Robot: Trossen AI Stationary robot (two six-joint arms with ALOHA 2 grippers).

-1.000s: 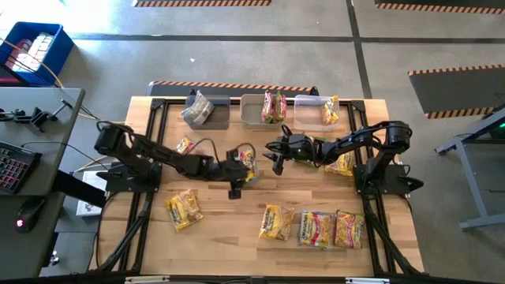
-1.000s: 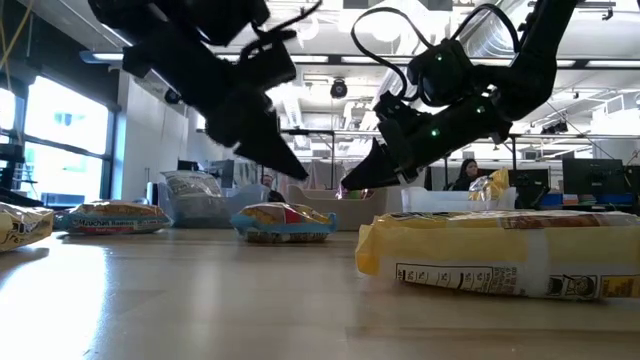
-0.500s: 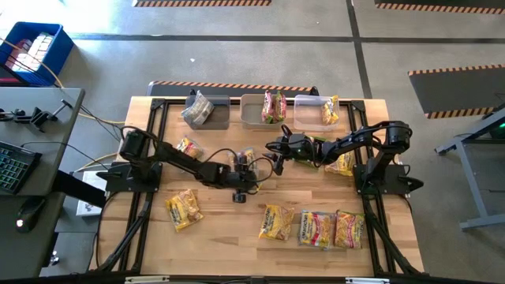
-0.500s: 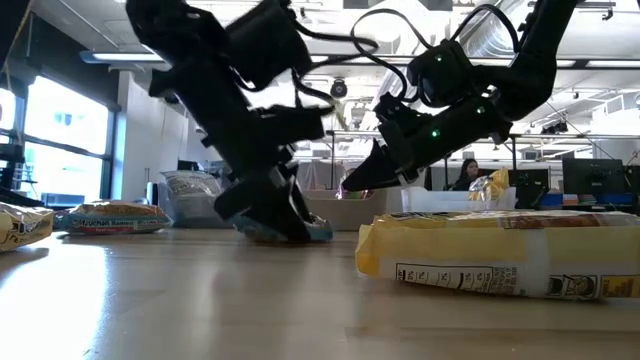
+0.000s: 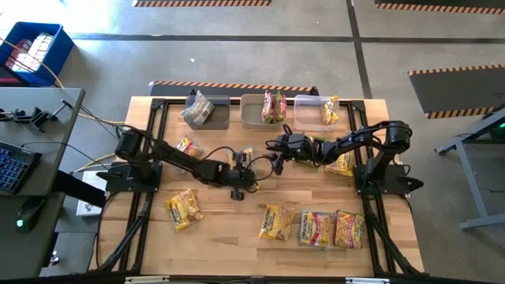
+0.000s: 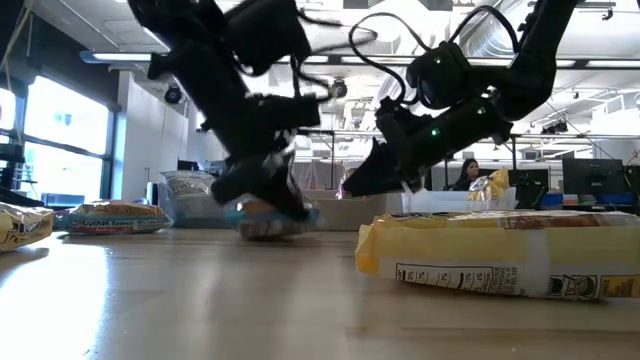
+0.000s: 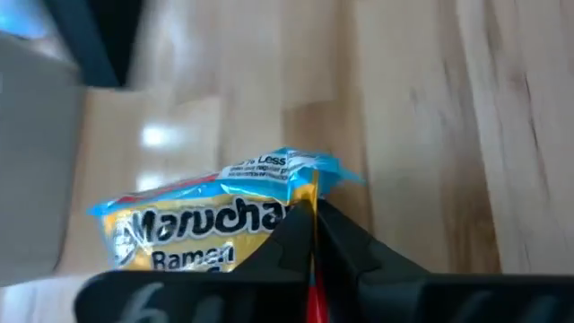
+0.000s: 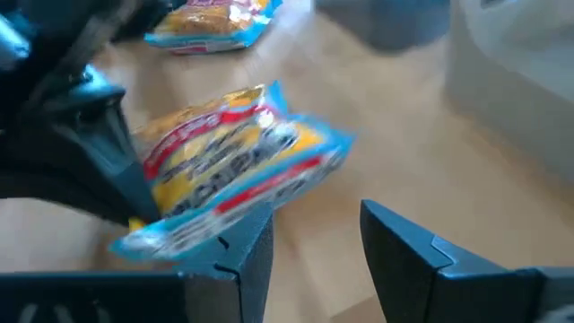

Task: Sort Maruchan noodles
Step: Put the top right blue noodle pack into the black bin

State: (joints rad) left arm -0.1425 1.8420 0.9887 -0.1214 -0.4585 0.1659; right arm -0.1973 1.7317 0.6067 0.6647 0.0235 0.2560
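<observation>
A yellow Maruchan noodles packet with blue edges (image 5: 245, 157) sits mid-table, also seen in the low view (image 6: 268, 217). My left gripper (image 7: 314, 226) is shut on one end of it, reaching in from the table's left (image 5: 238, 169). My right gripper (image 5: 276, 153) hovers just right of the packet, open with nothing between its fingers (image 8: 314, 242). Other noodle packets lie flat on the table, at the near left (image 5: 184, 209) and in a near row (image 5: 314, 229). Another rests under my right arm (image 5: 342, 164). My left gripper pinches the packet's blue-trimmed end seam (image 7: 309, 190) between its two fingertips, slanting down from above and from the table's left. The packet sits tilted in the hold (image 8: 238, 157). Whether its underside still touches the table, I cannot tell.
Three bins stand along the far edge, left (image 5: 207, 112), middle (image 5: 254, 115) and right (image 5: 309, 113), each holding packets. One small packet lies by my left arm (image 5: 187, 146). A large packet fills the low view's foreground (image 6: 500, 255). Bare wood lies between the near row and the arms.
My left gripper has come down onto the mid-table packet and shut on its end seam; before, its fingers stood apart above it. The packet has shifted slightly toward the table's left. My right gripper has kept still and open.
</observation>
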